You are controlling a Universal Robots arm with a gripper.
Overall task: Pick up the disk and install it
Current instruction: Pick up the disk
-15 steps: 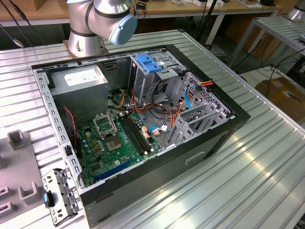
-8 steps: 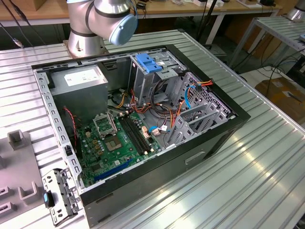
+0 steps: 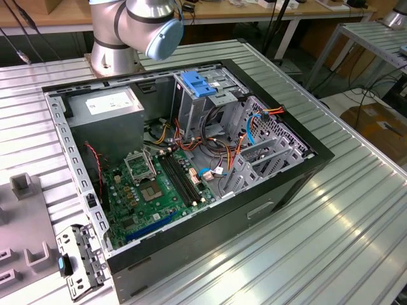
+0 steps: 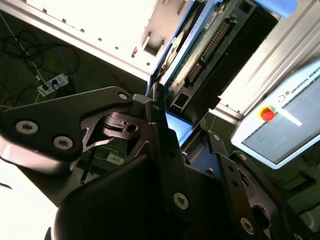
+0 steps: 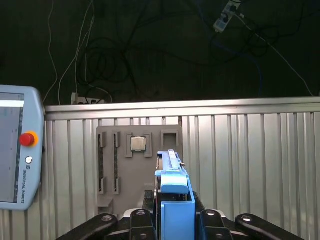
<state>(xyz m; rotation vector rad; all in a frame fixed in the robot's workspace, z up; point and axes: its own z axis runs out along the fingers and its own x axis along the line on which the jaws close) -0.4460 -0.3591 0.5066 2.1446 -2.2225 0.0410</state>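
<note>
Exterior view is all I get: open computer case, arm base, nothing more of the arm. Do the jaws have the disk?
Observer: Yes. In the first wrist view the disk sits between the jaws, seen edge-on with its blue rail showing.
Operator: What's beyond it?
Observer: A grey parts tray on the ribbed table, with a processor chip in one pocket.
Operator: Anything else close by?
Observer: A control tablet with a red button, in both wrist views.
</note>
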